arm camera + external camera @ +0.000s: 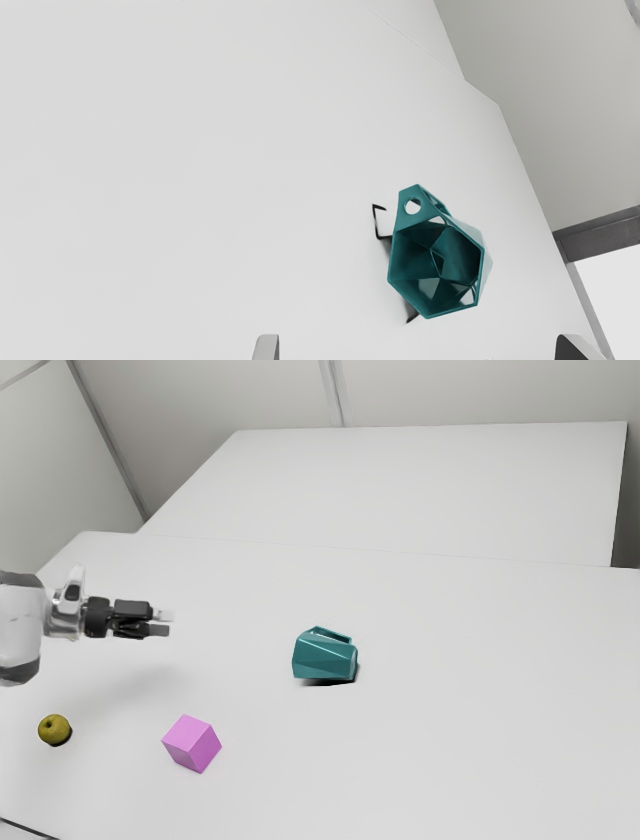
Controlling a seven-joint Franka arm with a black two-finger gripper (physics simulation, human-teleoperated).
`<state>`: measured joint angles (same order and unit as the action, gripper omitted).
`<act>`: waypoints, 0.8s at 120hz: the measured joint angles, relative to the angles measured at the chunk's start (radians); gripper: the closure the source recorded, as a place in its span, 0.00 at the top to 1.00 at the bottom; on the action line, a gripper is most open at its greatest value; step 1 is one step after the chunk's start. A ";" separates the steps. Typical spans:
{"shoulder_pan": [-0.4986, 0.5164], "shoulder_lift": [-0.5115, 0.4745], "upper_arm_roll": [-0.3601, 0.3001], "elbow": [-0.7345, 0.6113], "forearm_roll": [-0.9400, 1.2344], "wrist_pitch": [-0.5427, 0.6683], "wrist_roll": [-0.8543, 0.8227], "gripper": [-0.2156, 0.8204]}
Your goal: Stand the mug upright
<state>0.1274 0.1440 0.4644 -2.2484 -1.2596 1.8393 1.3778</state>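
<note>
Teal mug [325, 659] lies on its side; bare, faceted walls inside.

A broad white tabletop [450, 740] met a second flat white surface [430, 480] along a thin seam [400, 552]. Behind stood a pale grey wall [200, 410], with grey trim [334, 390] running down it. The wrist view showed a dark grey band [600, 233] bordering a bright white panel [617, 295]. The light fell soft and even.
</note>
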 joint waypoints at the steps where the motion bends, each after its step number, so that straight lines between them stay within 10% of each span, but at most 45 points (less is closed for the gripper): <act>1: -0.004 0.005 -0.002 0.000 -0.008 -0.002 0.015 0.79; 96: -0.362 0.143 -0.012 -0.101 -0.427 0.012 0.808 0.79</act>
<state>-0.2349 0.2867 0.4521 -2.3495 -1.6864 1.8509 2.1860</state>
